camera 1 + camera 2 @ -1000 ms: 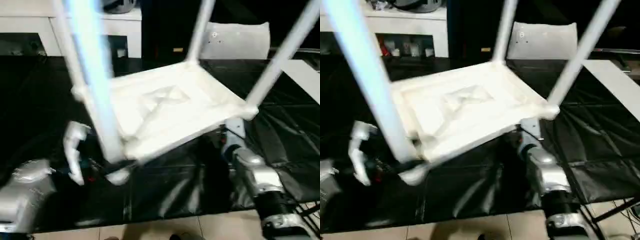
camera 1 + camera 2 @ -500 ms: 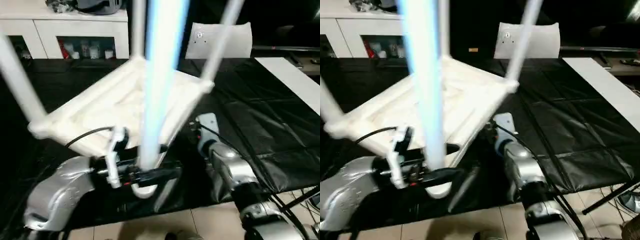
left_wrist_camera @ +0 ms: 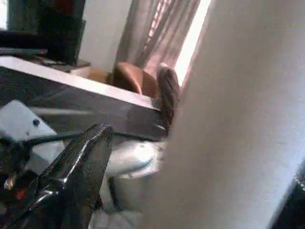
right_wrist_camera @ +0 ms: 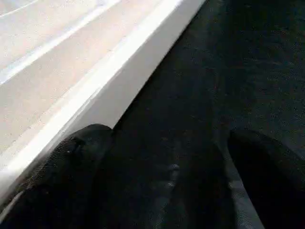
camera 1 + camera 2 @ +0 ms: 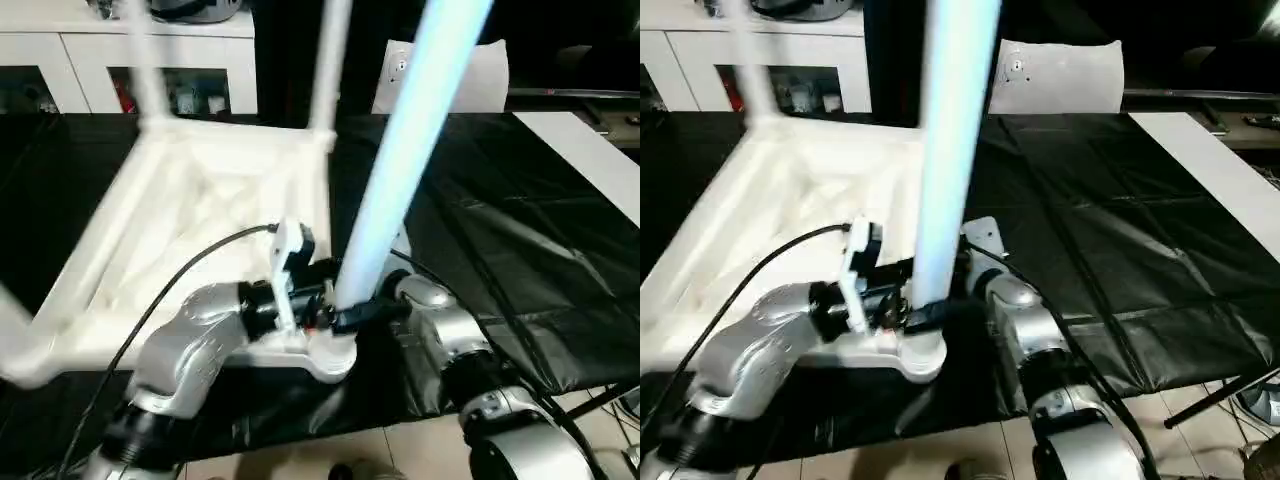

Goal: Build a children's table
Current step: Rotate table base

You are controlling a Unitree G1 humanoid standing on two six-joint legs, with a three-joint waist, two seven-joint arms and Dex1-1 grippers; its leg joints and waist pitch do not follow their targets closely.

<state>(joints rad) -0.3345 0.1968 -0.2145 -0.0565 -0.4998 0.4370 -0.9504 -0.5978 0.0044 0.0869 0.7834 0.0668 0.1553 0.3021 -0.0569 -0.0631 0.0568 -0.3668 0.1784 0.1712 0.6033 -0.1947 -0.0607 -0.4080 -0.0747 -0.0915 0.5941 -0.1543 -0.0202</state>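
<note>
Children's table point(image 5: 200, 200) upturned; left hand point(image 5: 345, 312) open around near leg point(image 5: 400, 170); right hand point(image 4: 162, 191) spread.

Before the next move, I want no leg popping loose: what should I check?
1. The tabletop lies underside up on the black cover: ok.
2. The left end effector is at the near leg base: ok.
3. Near leg fully seated in the corner socket: cannot tell.
4. The right end effector is open, beside the tabletop rim: ok.
5. Two far legs upright: ok.
</note>
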